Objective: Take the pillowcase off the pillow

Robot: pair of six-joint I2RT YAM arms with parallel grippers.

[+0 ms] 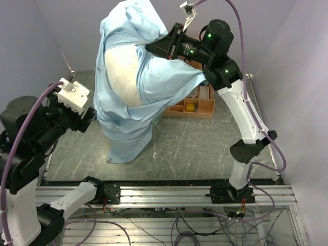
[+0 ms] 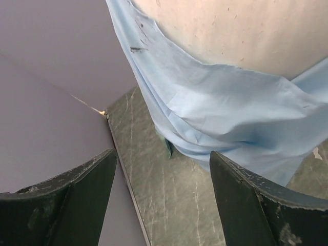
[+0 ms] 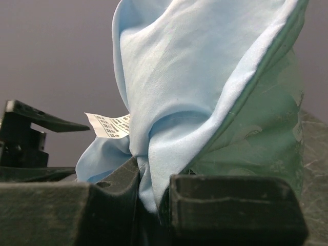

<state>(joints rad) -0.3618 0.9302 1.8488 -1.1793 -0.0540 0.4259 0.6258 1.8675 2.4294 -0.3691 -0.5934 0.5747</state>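
The light blue pillowcase (image 1: 128,97) hangs lifted high, draped round the off-white pillow (image 1: 123,72), whose speckled face shows through its opening. My right gripper (image 1: 154,47) is shut on a pinched fold of the pillowcase (image 3: 174,102) near the top; its mint-green patterned face (image 3: 261,133) and a white label (image 3: 110,125) show in the right wrist view. My left gripper (image 1: 92,119) is open and empty, just left of the hanging cloth's lower part. In the left wrist view the pillowcase (image 2: 220,113) and pillow (image 2: 246,31) hang ahead of the open fingers (image 2: 246,205).
An orange compartment tray (image 1: 197,105) with a yellow item stands behind the cloth at the right. The grey-green table mat (image 1: 195,148) ends at a metal rail along the near edge. Purple walls close the left, back and right.
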